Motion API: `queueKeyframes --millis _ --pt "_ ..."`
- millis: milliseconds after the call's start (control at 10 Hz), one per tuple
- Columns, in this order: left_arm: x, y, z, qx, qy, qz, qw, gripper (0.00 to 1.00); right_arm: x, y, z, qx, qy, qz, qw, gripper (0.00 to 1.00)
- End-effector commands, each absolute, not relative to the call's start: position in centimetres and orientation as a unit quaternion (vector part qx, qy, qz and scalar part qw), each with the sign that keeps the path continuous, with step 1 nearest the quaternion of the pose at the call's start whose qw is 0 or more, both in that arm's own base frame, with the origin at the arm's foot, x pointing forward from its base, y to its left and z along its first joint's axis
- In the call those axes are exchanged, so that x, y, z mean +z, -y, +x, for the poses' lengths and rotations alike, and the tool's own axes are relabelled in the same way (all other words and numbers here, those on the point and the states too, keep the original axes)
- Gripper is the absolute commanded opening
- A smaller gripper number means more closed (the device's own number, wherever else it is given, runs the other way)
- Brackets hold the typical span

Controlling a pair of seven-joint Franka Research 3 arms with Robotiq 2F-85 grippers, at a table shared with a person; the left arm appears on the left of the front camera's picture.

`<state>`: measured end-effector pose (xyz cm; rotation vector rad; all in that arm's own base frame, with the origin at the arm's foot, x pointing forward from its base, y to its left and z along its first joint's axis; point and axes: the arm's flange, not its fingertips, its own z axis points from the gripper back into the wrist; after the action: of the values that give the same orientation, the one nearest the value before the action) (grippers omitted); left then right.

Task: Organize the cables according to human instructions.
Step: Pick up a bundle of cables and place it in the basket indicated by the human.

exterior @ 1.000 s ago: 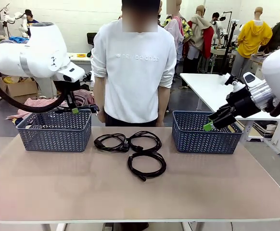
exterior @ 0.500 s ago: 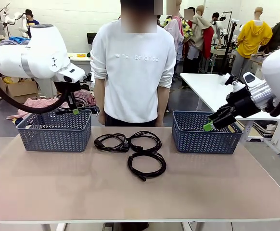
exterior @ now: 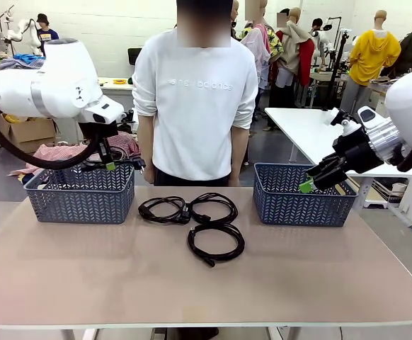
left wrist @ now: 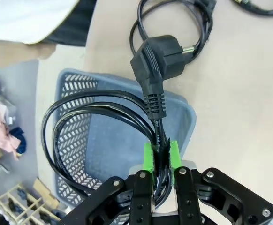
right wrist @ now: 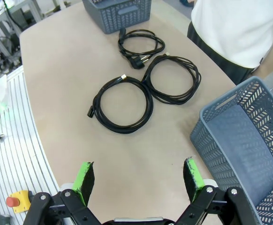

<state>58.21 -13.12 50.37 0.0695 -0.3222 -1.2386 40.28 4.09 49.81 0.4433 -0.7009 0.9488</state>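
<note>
Cable (left wrist: pixel 157 65) pinched tight in left gripper (left wrist: pixel 161 152) over basket (left wrist: pixel 75 145) (right gripper (right wrist: pixel 139 171) wide apart): lower first, then let go.

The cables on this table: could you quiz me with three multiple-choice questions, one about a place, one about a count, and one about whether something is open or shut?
1. Where is the cable held by the left fingers?
A) above the left basket
B) on the floor
C) in the person's hand

2. How many cables lie on the table?
A) one
B) three
C) five

3. How do the right fingers stand?
A) shut on a cable
B) shut on a basket
C) open and empty

Answers:
1 A: the left wrist view shows the basket right below the hanging loop.
2 B: three coils lie there.
3 C: they stand wide apart with nothing between them.
</note>
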Motion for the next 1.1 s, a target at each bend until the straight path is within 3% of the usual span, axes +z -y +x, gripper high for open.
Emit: queueKeyframes --millis 0,900,1000 --pt "49.7 10.2 58.9 -0.558 0.158 0.025 0.814 0.15 49.7 -4.1 40.7 0.451 0.34 0.217 0.796 1.0" --pt "44.6 4.2 63.4 -0.509 0.152 0.046 0.846 0.15 49.7 -4.1 40.7 0.451 0.34 0.217 0.796 1.0" --pt "44.5 4.0 63.6 -0.509 0.152 0.042 0.846 0.34 49.7 -4.1 40.7 0.451 0.34 0.217 0.796 1.0"
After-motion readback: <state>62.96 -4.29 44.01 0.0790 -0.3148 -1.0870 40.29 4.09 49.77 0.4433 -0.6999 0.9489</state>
